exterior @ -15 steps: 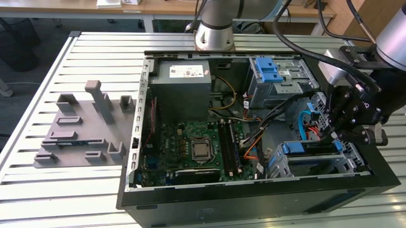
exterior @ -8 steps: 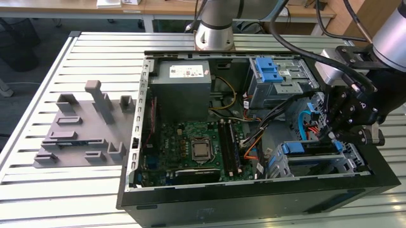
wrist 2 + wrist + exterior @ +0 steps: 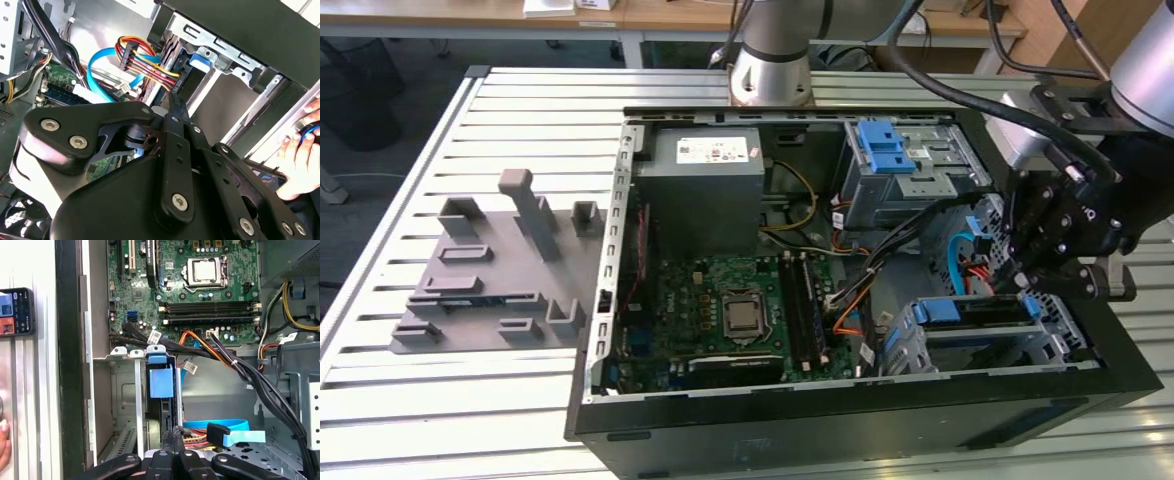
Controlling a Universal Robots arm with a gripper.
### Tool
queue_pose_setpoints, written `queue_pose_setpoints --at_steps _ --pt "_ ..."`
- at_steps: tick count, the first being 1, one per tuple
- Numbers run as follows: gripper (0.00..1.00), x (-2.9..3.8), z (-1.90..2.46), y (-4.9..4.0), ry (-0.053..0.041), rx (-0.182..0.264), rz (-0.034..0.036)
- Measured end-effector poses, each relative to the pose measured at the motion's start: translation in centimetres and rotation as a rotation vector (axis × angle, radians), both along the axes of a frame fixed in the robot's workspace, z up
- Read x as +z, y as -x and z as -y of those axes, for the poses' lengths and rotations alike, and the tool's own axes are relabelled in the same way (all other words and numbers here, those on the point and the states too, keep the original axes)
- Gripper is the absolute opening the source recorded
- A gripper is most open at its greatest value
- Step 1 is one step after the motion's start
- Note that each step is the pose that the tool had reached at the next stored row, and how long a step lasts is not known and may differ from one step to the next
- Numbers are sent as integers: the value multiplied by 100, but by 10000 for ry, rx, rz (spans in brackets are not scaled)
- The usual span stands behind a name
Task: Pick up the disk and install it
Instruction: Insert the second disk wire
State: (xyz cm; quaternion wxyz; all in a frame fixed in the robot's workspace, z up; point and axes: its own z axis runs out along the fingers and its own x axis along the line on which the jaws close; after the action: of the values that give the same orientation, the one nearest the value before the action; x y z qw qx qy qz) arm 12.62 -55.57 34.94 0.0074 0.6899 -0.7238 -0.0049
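Disk (image 3: 970, 312) sits in the drive cage (image 3: 1062, 345) at lower right of the exterior view, blue rails showing. Gripper (image 3: 1027, 285) is just above it; fingers closed. Risk: loose cables (image 3: 907, 240) beside the bay could snag.

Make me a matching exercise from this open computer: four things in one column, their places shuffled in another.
1 disk
2 grey metal box
3 processor
4 grey fixture

A on the table, outside the case
B on the green board
C in the drive cage
D beside the board, white sticker on top

Pairs: 1-C, 2-D, 3-B, 4-A
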Motion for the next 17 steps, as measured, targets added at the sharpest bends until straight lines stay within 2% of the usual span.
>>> queue_pose_setpoints --at_steps 6,13,17 --pt "11 7 1 55 7 0 1" --pt "11 94 0 75 6 -1 1" --pt "11 95 0 78 4 1 1"
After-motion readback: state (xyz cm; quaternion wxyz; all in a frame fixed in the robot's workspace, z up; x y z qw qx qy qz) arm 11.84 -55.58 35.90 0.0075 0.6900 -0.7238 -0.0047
